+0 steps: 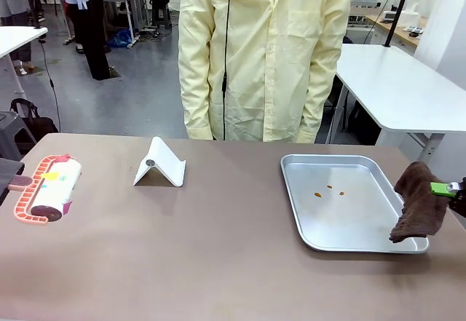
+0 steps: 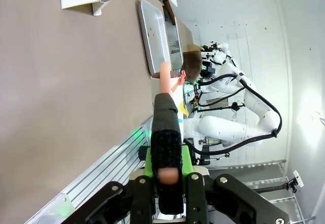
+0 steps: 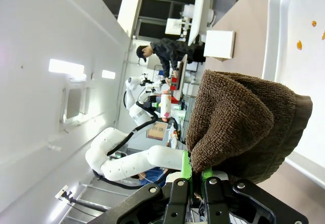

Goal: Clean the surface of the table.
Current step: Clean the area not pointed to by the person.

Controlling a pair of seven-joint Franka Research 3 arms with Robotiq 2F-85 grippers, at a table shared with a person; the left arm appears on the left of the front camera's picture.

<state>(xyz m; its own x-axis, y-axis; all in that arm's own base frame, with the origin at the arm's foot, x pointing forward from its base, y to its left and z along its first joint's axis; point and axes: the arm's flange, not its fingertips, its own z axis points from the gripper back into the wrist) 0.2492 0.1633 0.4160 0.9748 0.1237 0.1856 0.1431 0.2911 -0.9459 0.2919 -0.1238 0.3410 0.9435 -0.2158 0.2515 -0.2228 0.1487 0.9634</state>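
Observation:
The taupe-brown table [image 1: 218,263] spans the front view. Above its left end is a lint roller [image 1: 47,188] in a salmon-pink holder. My left gripper [image 1: 6,179] is at the picture's left edge, shut on the roller's handle [image 2: 165,112]; in the left wrist view the jaws [image 2: 166,176] are clamped on its dark grip. At the right edge my right gripper [image 1: 453,188] is shut on a brown cloth [image 1: 419,203], which hangs over the right rim of the steel tray [image 1: 298,212]. The right wrist view has the cloth [image 3: 238,127] bunched above the fingers [image 3: 198,178].
Three small orange crumbs [image 1: 329,188] lie in the tray. A white folded stand [image 1: 160,164] sits left of centre. A person in a pale yellow coat [image 1: 266,52] stands at the far edge. A white-topped table [image 1: 400,88] is behind on the right.

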